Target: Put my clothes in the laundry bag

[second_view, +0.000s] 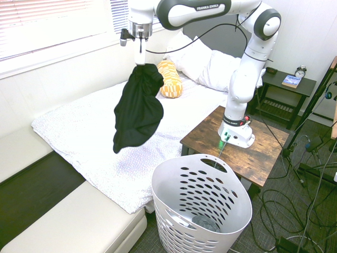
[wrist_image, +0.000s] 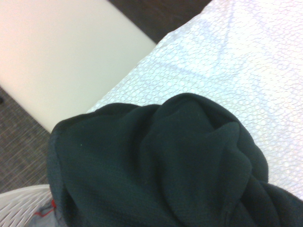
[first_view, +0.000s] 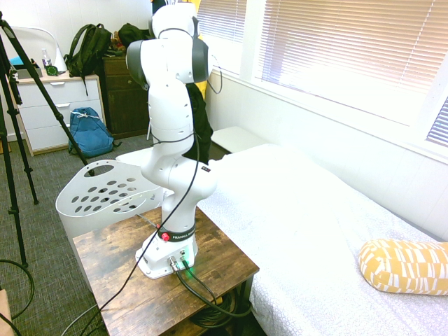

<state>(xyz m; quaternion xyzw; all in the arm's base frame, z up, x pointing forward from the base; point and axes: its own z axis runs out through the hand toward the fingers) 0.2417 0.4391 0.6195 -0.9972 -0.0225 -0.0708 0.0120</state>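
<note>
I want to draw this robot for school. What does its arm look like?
The arm is glossy white, built from fat rounded tubes with dark grey rings at its bends. Small grey lettering runs along the top piece. A thin black cable loops beside it. Its round foot has a black band with white letters and a red dot. The gripper at the end is small, pale and dark grey.

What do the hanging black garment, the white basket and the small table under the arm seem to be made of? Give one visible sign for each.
Black garment: soft thin fabric, matte; it droops in loose folds and shows a fine weave in the wrist view.
White basket: probably moulded plastic, smooth, with rows of oval holes.
Table: looks like dark rustic wood, with visible grain and planks.
</note>
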